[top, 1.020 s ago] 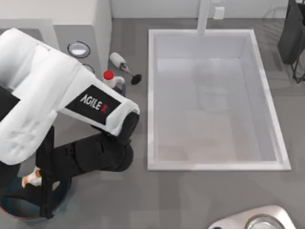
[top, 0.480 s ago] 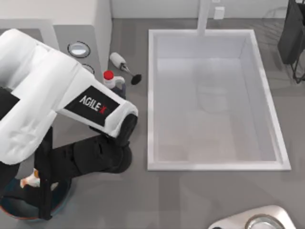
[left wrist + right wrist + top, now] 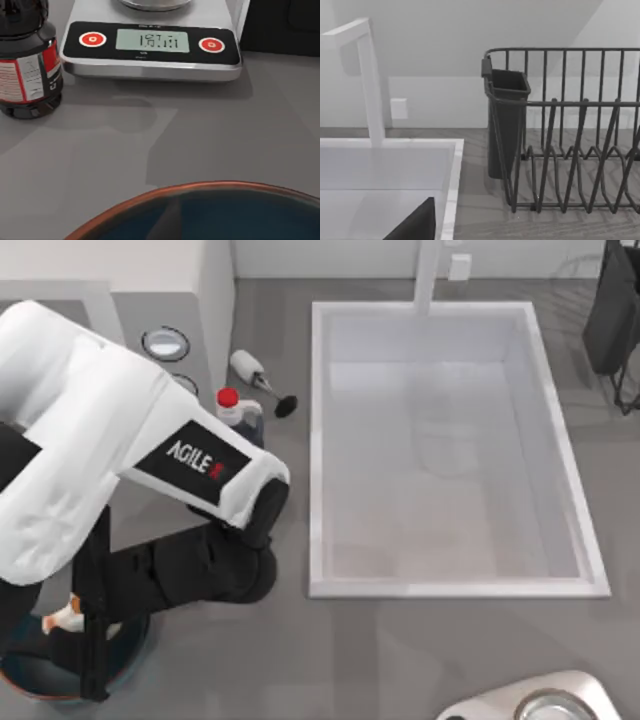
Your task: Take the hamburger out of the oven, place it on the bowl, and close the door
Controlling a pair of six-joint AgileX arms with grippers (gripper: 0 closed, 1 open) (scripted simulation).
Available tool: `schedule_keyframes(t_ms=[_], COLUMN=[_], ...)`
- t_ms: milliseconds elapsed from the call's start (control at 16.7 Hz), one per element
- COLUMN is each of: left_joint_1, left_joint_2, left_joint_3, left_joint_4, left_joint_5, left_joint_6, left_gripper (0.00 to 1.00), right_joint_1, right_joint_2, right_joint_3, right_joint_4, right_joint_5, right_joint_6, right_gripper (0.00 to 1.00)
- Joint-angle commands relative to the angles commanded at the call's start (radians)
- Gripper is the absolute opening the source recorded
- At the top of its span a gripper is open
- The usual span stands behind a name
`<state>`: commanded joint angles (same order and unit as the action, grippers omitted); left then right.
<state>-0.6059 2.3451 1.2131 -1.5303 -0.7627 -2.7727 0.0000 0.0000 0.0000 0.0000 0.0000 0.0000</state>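
Note:
The hamburger [image 3: 62,617], pale with orange edges, hangs over the near-left corner of the table, above the dark blue bowl [image 3: 133,638]. My left gripper [image 3: 85,635] is shut on it, its dark fingers reaching down over the bowl. The reddish-brown rim of the bowl [image 3: 200,186] also shows close up in the left wrist view. The white oven [image 3: 150,265] stands at the back left, one silver-rimmed knob [image 3: 165,343] showing beside my left arm. That arm hides the door. My right arm is parked, and its wrist camera faces the sink and a rack.
A large white sink [image 3: 315,440] takes up the table's middle. A red-capped dark bottle [image 3: 238,412] and a small brush [image 3: 262,382] stand between oven and sink. A silver scale [image 3: 150,42] with a round dish [image 3: 548,706] sits front right. A dark dish rack [image 3: 570,140] stands back right.
My left arm has drifted slightly to the left, carrying the hamburger with it over the bowl. Nothing else moved.

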Motion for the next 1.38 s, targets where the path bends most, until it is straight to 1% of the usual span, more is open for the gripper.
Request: schedule_keyframes(t_ms=[120, 180, 600, 660, 840, 1020, 1140, 1260, 1380], left_joint_1=[0.0, 0.0, 0.0, -0.015, -0.012, 0.004, 0.023, 0.049, 0.082], left_joint_2=[0.0, 0.0, 0.0, -0.05, -0.079, -0.197, -0.328, -0.503, -0.709], left_joint_3=[0.0, 0.0, 0.0, 0.005, -0.011, -0.079, -0.149, -0.233, -0.328], left_joint_4=[0.0, 0.0, 0.0, -0.023, 0.001, 0.102, 0.202, 0.32, 0.451], left_joint_5=[0.0, 0.0, 0.0, -0.027, -0.011, 0.054, 0.117, 0.189, 0.266], left_joint_6=[0.0, 0.0, 0.0, -0.063, -0.034, 0.087, 0.219, 0.394, 0.61], left_gripper=[0.98, 1.0, 1.0, 1.0, 1.0, 1.0, 1.0, 1.0, 1.0], right_joint_1=[0.0, 0.0, 0.0, 0.0, 0.0, 0.0, 0.0, 0.0, 0.0], right_joint_2=[0.0, 0.0, 0.0, 0.0, 0.0, 0.0, 0.0, 0.0, 0.0], right_joint_3=[0.0, 0.0, 0.0, 0.0, 0.0, 0.0, 0.0, 0.0, 0.0], right_joint_4=[0.0, 0.0, 0.0, 0.0, 0.0, 0.0, 0.0, 0.0, 0.0], right_joint_5=[0.0, 0.0, 0.0, 0.0, 0.0, 0.0, 0.0, 0.0, 0.0], right_joint_6=[0.0, 0.0, 0.0, 0.0, 0.0, 0.0, 0.0, 0.0, 0.0], right_gripper=[1.0, 1.0, 1.0, 1.0, 1.0, 1.0, 1.0, 1.0, 1.0])
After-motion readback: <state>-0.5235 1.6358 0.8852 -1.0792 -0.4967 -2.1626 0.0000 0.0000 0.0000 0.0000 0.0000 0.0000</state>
